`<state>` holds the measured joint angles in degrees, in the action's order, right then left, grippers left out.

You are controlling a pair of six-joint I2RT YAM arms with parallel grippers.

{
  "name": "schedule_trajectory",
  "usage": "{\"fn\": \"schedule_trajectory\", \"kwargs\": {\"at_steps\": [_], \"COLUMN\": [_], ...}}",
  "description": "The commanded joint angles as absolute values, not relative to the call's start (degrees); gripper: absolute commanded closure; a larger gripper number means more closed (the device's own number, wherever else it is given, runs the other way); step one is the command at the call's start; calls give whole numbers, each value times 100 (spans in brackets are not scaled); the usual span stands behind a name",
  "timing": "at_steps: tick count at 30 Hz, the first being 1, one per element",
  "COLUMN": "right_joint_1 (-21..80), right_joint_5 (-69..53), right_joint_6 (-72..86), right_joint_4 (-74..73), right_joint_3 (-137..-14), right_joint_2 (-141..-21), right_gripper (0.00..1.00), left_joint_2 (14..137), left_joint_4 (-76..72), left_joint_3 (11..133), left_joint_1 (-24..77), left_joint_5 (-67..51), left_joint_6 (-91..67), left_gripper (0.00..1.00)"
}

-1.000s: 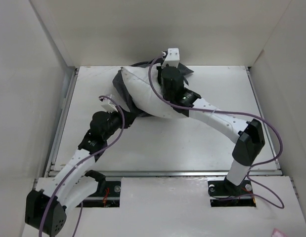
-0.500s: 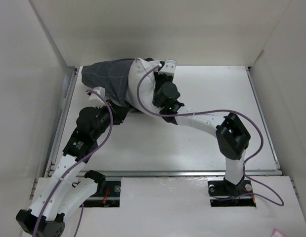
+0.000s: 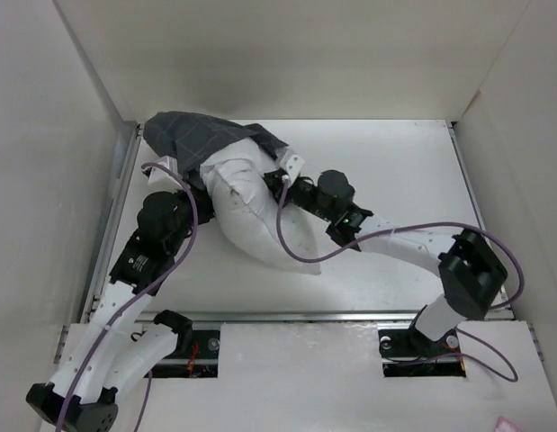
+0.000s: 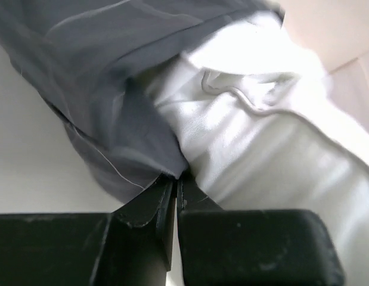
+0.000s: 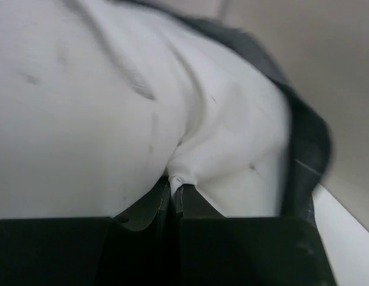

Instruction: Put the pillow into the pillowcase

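L jaws clamp pillowcase (image 3: pixel 202 137) edge, R jaws pinch pillow (image 3: pixel 249 218), far-left on table (image 3: pixel 404 171).

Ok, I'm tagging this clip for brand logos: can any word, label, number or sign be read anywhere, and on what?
None can be read in any view.
The pillowcase shows only a thin grid of lines.
The pillow shows only small dark specks.
The left arm and right arm carry no legible print.

White pillow (image 3: pixel 256 216) with small dark specks; dark grey pillowcase (image 3: pixel 202 139) crossed by thin light grid; white desk (image 3: pixel 395 153).
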<state>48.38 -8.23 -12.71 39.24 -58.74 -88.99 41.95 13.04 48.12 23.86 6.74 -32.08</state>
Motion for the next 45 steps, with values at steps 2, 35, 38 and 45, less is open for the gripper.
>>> {"fn": "schedule_trajectory", "kwargs": {"at_steps": [2, 35, 38, 45], "right_joint_1": [4966, 5607, 5607, 4423], "right_joint_5": [-3717, 4646, 6104, 5293], "right_joint_6": [-1600, 1644, 1809, 4234], "right_joint_4": [2323, 5619, 3840, 328], "right_joint_3": [-7376, -5669, -5923, -5784], "right_joint_2": [-10096, -9775, -9546, -8782], "right_gripper": [98, 25, 8, 0], "left_joint_2": [3806, 7433, 7655, 7261], "left_joint_4": [351, -360, -255, -159], "left_joint_3": [5643, 7058, 7058, 6856], "left_joint_1": [2452, 2452, 2514, 2566], "left_joint_5": [150, -3041, -2971, -2269], "left_joint_6": [-3023, -2884, -2830, -2637], "left_gripper": [100, 29, 0, 0]}}
